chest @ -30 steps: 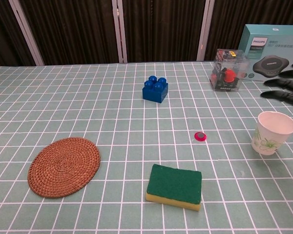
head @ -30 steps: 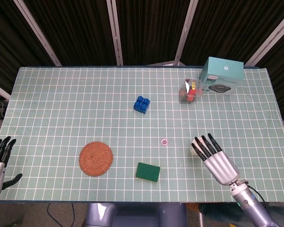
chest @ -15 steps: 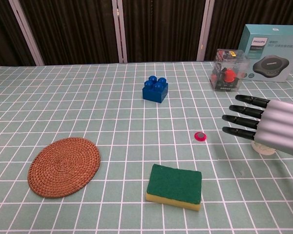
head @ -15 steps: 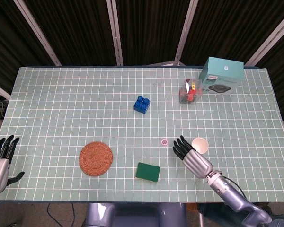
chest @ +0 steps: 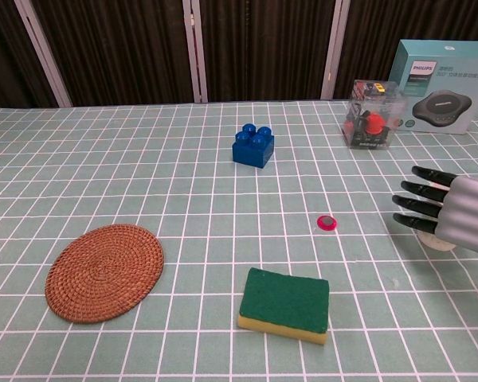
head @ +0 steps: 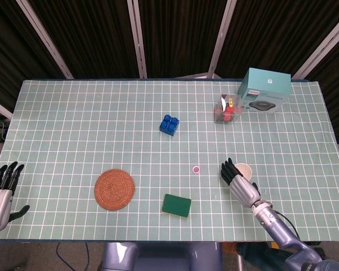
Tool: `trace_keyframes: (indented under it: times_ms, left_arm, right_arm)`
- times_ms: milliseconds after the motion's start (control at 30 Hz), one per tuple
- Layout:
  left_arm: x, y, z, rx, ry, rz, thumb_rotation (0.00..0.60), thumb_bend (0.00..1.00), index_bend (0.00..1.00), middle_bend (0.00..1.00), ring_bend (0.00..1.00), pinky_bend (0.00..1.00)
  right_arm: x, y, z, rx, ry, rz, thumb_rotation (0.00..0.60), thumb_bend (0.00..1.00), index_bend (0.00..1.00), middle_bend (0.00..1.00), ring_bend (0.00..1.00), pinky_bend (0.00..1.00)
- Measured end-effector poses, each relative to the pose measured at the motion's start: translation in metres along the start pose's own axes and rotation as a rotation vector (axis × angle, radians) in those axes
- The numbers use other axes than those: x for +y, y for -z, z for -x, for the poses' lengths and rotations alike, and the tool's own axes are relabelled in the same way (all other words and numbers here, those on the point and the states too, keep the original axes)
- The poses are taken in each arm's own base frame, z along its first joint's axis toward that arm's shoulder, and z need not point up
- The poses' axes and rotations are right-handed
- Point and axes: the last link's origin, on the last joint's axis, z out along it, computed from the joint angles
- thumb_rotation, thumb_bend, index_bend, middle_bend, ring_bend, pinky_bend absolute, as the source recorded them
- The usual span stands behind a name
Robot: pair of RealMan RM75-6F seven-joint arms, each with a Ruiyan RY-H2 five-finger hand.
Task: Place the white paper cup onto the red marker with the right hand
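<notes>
Right hand (head: 239,182) beside white paper cup (head: 244,169), fingers extended.

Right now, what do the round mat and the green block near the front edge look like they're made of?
Round mat: looks like woven rattan or straw, matte reddish-brown, with coiled concentric rings. Green block: likely a kitchen sponge, with a dark green, fuzzy-looking scouring layer over a yellow foam base that shows along its front edge.

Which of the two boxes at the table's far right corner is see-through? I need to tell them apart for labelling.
The smaller clear box with red items inside is see-through. It sits left of the teal Philips box, which is opaque printed cardboard.
</notes>
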Motion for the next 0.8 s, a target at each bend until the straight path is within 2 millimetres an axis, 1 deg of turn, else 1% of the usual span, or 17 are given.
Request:
trace_keyframes:
  times_ms: [67,167,200,267,467,600,700,800]
  left_arm:
    - [0.0,0.0,0.0,-0.001,0.0,0.0,0.6,0.0,0.0,0.0,0.0,0.0]
    - [0.0,0.0,0.0,-0.002,0.0,0.0,0.6,0.0,0.0,0.0,0.0,0.0]
    - [0.0,0.0,0.0,-0.002,0.0,0.0,0.6,0.0,0.0,0.0,0.0,0.0]
    - [0.0,-0.001,0.0,-0.002,0.001,-0.001,0.6,0.0,0.0,0.0,0.0,0.0]
    - [-0.001,-0.001,0.0,-0.003,0.002,-0.002,0.6,0.0,0.0,0.0,0.0,0.0]
    - [-0.001,-0.001,0.0,-0.003,0.004,-0.003,0.6,0.0,0.0,0.0,0.0,0.0]
    - [0.0,-0.001,0.0,-0.005,0.006,-0.001,0.6,0.0,0.0,0.0,0.0,0.0]
    - [0.001,-0.001,0.0,-0.013,0.013,0.004,0.6,0.0,0.0,0.0,0.0,0.0]
  right_arm:
    - [-0.002,0.0,0.001,0.01,0.016,-0.007,0.6,0.27,0.01,0.12,0.0,0.2]
    - [-0.004,0.0,0.001,0.035,0.029,-0.018,0.6,0.38,0.06,0.21,0.04,0.29]
    - [-0.004,0.0,0.001,0.044,0.03,-0.02,0.6,0.41,0.07,0.23,0.07,0.32]
    - [-0.005,0.0,0.001,0.063,0.026,-0.021,0.6,0.43,0.08,0.25,0.1,0.36]
    - [0.002,-0.002,0.003,0.12,-0.032,0.009,0.6,0.42,0.08,0.27,0.13,0.41]
    - [0.011,-0.003,0.002,0.15,-0.127,0.044,0.6,0.41,0.1,0.28,0.15,0.43]
    - [0.02,-0.005,0.0,0.17,-0.255,0.073,0.6,0.41,0.11,0.29,0.16,0.44]
    - [0.031,-0.009,-0.001,0.183,-0.431,0.106,0.6,0.41,0.11,0.29,0.16,0.44]
